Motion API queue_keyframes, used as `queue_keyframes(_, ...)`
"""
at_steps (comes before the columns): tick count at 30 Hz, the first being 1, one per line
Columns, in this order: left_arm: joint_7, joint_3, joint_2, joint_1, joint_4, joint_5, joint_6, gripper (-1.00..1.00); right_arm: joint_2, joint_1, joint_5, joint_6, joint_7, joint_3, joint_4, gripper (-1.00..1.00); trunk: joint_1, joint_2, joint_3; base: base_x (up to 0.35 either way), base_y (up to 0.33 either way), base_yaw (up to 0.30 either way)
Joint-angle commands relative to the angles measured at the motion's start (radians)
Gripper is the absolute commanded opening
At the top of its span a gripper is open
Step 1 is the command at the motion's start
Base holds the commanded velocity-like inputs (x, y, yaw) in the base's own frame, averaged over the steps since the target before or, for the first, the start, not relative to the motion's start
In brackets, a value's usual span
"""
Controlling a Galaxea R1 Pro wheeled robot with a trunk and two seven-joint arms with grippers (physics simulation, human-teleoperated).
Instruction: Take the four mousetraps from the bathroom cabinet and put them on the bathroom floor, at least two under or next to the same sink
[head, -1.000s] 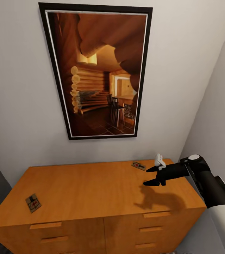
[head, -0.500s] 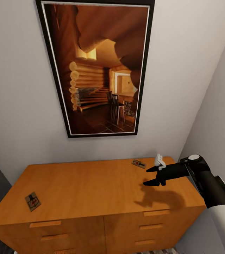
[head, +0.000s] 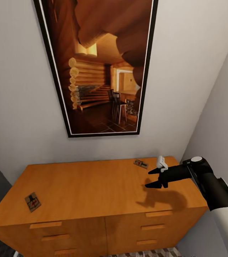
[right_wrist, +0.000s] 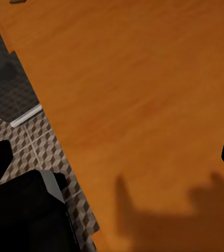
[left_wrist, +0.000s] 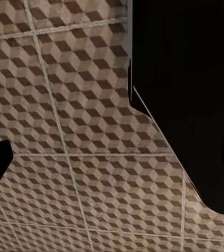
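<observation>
We see our right gripper [head: 152, 177] open, empty | trap [head: 140, 164] just beyond, apart | flat brown board, red mark

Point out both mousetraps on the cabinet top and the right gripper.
Left mousetrap [head: 33, 202]: head view, board's middle.
Right mousetrap [head: 141, 164]: head view, board's middle.
Right gripper [head: 151, 178]: head view, gap between its spread fingertips.

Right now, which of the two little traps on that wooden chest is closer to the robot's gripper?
The mousetrap at the back right corner of the cabinet, just beyond the open right gripper. The other mousetrap lies far off by the front left edge.
</observation>
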Motion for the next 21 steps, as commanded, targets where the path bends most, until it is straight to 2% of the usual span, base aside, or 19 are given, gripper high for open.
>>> queue_keyframes(1,0.002,-0.009,-0.001,-0.001,0.002,0.01,-0.006,1.0,0.0,-0.001,0.005,0.01,0.006,0.001,-0.001,1.0,0.001,-0.002,-0.004,0.0,0.0,0.0)
queue_keyframes(21,0.002,-0.009,-0.001,-0.001,0.002,0.01,-0.006,1.0,0.0,-0.001,0.005,0.01,0.005,0.001,-0.001,1.0,0.001,-0.002,-0.035,0.0,0.0,0.0)
